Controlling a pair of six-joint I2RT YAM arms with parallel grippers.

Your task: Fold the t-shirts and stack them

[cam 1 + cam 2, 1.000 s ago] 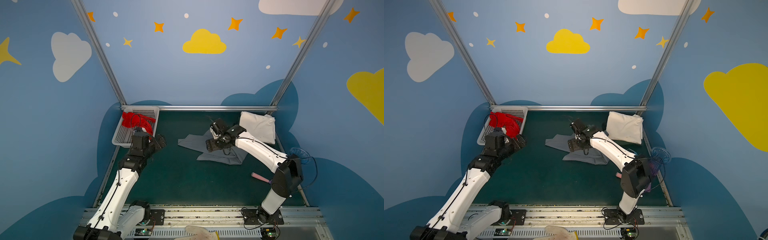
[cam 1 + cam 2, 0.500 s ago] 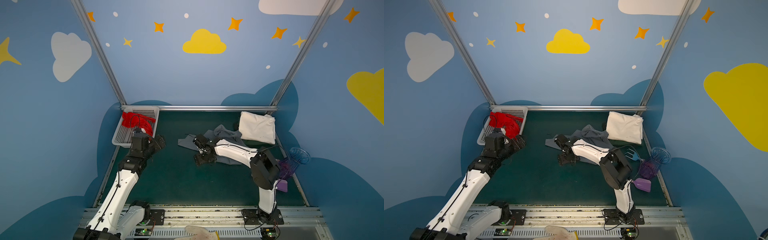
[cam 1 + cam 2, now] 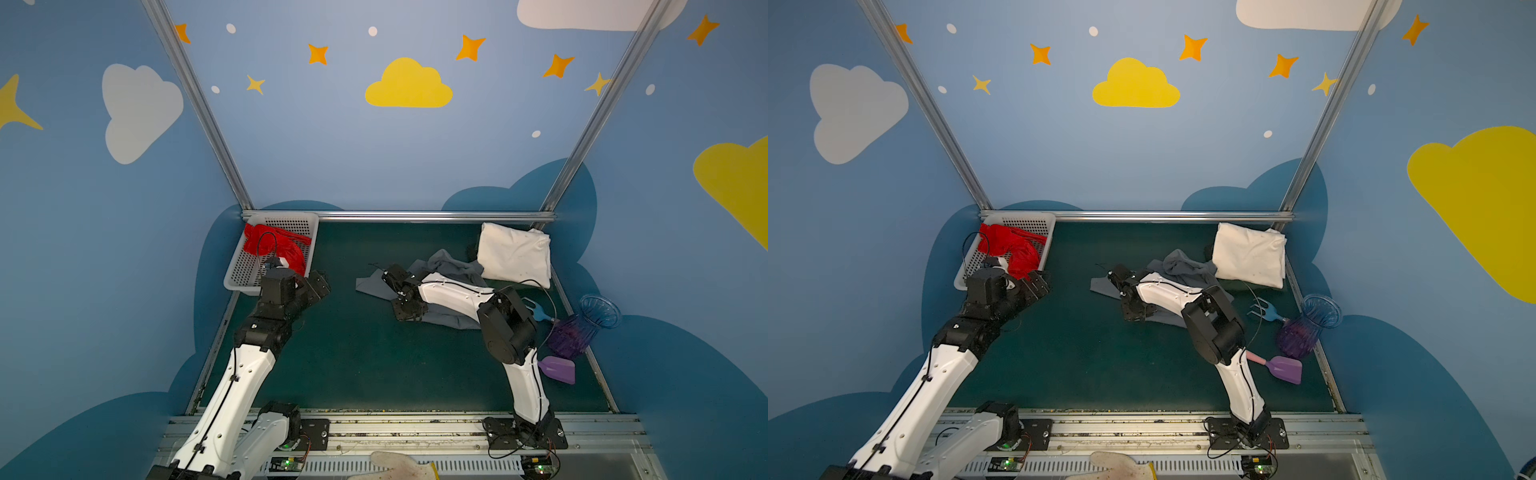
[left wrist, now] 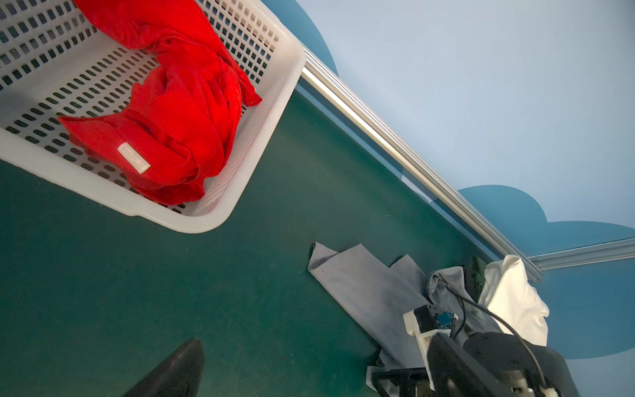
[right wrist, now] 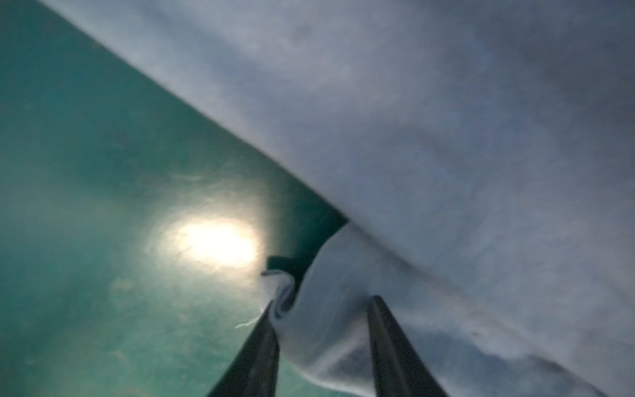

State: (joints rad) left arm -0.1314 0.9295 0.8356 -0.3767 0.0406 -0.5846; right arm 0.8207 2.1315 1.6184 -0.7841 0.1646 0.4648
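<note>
The slate grey t-shirt [image 3: 451, 266] [image 3: 1187, 266] lies rumpled on the green mat, partly bunched against the folded cream-white t-shirt [image 3: 515, 255] [image 3: 1250, 255] at the back right. My right gripper [image 3: 408, 312] [image 3: 1136, 313] is down at the grey shirt's near edge. In the right wrist view the right gripper [image 5: 323, 306] is open around a rolled fold of that grey cloth [image 5: 446, 137]. The red t-shirt [image 3: 274, 247] [image 4: 178, 103] lies crumpled in the white basket [image 3: 239, 278]. My left gripper [image 3: 318, 284] [image 3: 1038, 284] hovers open and empty beside the basket.
A purple vase [image 3: 582, 332], a blue fork [image 3: 536, 311] and a purple scoop [image 3: 559, 370] lie along the right edge. The right arm's elbow [image 3: 507, 328] sits above the mat near them. A metal rail [image 3: 395, 216] bounds the back.
My right arm swung leftward and down to the grey shirt's near edge. The grey cloth bunched up toward the cream shirt. The left arm barely moved.
</note>
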